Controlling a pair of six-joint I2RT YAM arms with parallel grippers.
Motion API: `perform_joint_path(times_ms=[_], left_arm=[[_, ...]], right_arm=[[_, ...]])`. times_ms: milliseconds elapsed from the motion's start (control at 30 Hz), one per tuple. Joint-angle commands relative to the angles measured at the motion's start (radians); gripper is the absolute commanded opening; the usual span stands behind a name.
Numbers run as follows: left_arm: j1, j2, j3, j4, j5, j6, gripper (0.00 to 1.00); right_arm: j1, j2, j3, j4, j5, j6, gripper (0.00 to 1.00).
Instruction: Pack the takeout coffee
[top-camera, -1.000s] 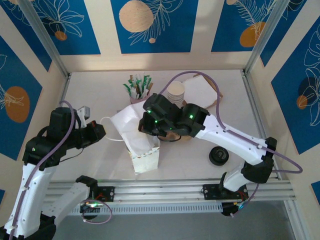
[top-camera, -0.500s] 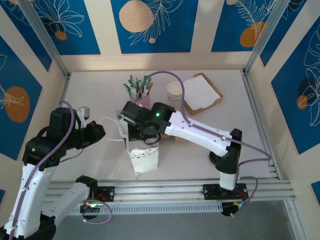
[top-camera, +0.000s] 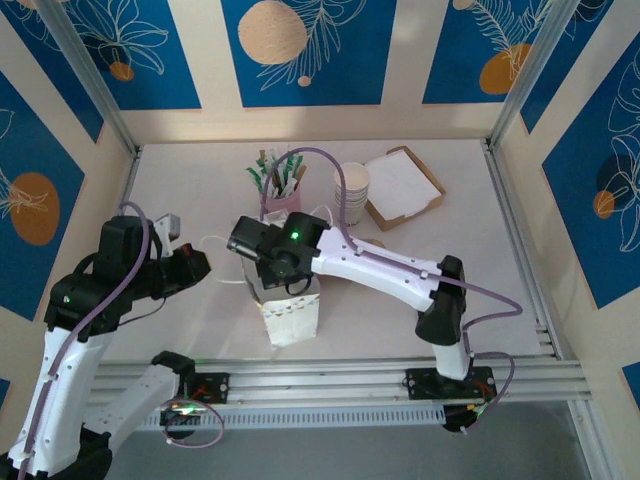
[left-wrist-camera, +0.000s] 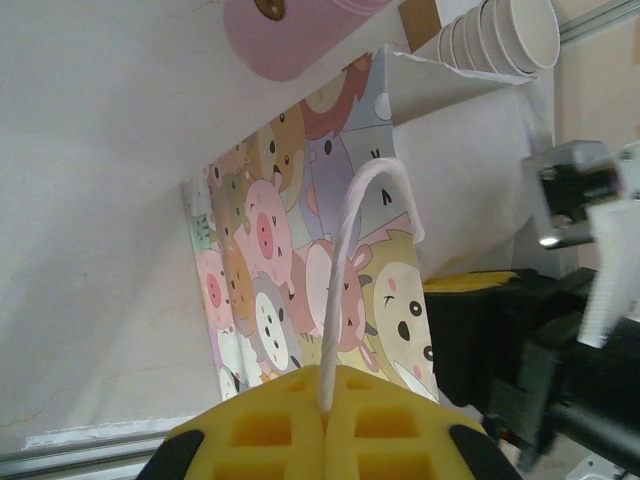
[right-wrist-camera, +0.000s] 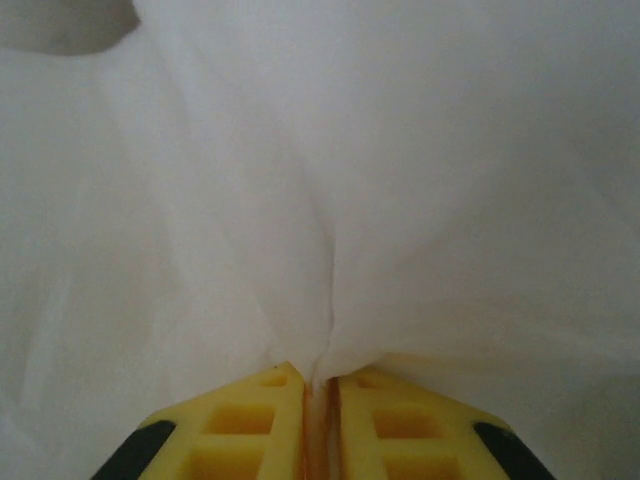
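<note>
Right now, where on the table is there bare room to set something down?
Bare: the right side, between the brown cardboard tray and the near rail; also the far-left corner beside the pink holder cup. Crowded: the middle, where left gripper holds the white paper bag and right gripper reaches into it.

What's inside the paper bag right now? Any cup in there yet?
The right tool reaches into the paper bag, its fingers opening around a fold of white paper. Past that fold the bottom is covered, so I cannot tell whether a cup is in.
</note>
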Motion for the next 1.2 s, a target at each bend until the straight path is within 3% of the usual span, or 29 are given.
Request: perform_joint_path(times_ms=[0,67,100,167,233,400,533,767,900,1033,1100,1167], left_arm=[[-0.005,0.007,0.037,0.003,0.011,0.026,0.00],[-0.004,0.013,0.044,0.004,0.009,0.031,0.03],[-0.004,0.014,0.046,0.009,0.008,0.033,0.14],[-0.004,0.023,0.057,0.012,0.010,0.044,0.20],[-0.004,0.038,0.074,0.012,0.016,0.066,0.34],[-0.005,0.071,0.149,0.003,0.002,0.081,0.82],[-0.004,0.099,0.264,0.000,-0.078,0.117,0.99],[-0.004,0.119,0.481,0.023,-0.367,0.164,1.00],[-0.004,0.122,0.403,0.233,-0.677,0.262,1.00],[0.002,0.232,0.358,0.371,-0.815,0.341,1.00],[0.036,0.275,0.316,0.404,-0.910,0.296,1.00],[0.094,0.274,0.200,0.536,-0.899,0.326,1.00]], right_arm=[[0.008,0.024,0.049,-0.051,0.050,0.007,0.26],[0.012,0.017,0.072,-0.039,0.074,0.003,0.36],[0.017,0.007,0.082,-0.020,0.086,-0.009,0.42],[0.021,-0.010,0.119,0.011,0.094,-0.026,0.51],[0.029,-0.030,0.160,0.032,0.119,-0.037,0.57],[0.050,-0.084,0.240,0.036,0.180,-0.036,0.64],[0.069,-0.163,0.232,0.122,0.190,-0.083,0.68],[0.091,-0.361,0.117,0.318,0.276,-0.220,0.77],[0.076,-0.500,-0.006,0.376,0.377,-0.309,0.81],[-0.016,-0.673,-0.173,0.446,0.364,-0.411,0.88],[-0.104,-0.752,-0.250,0.455,0.354,-0.419,0.88],[-0.195,-0.825,-0.323,0.472,0.364,-0.445,0.88]])
